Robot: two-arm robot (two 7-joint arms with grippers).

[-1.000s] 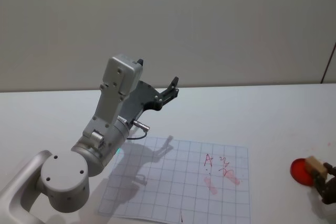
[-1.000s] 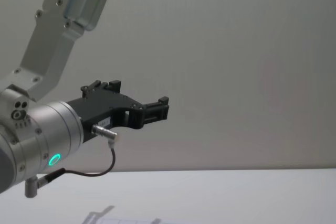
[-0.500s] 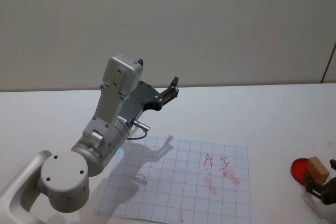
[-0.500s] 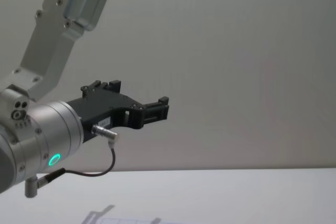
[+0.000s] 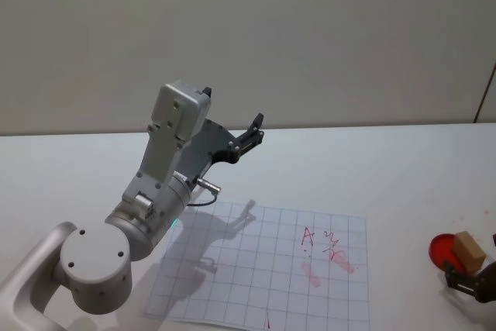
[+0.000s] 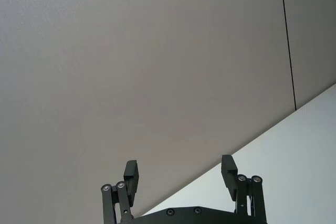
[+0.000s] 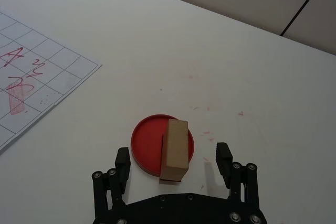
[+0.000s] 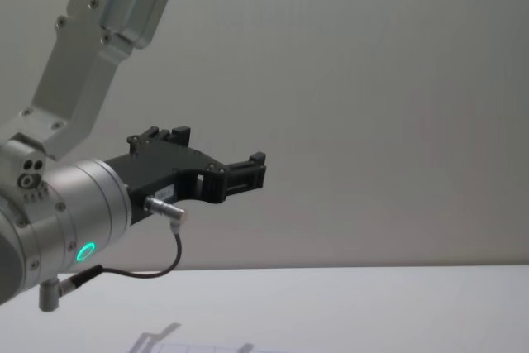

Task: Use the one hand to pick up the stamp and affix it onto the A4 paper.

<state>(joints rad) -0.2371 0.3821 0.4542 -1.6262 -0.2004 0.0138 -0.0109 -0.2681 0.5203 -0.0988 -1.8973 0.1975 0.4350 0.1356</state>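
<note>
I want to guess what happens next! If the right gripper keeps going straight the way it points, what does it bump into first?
Probably the wooden stamp. The right gripper is open, and the stamp stands on the red ink pad right between and ahead of its fingers. Depth is hard to judge, but nothing else seems to lie in between.

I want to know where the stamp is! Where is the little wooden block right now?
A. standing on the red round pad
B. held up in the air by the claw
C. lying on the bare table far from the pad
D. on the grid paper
A: the block stands on the red pad, with the open right claw around it but not touching.
</note>
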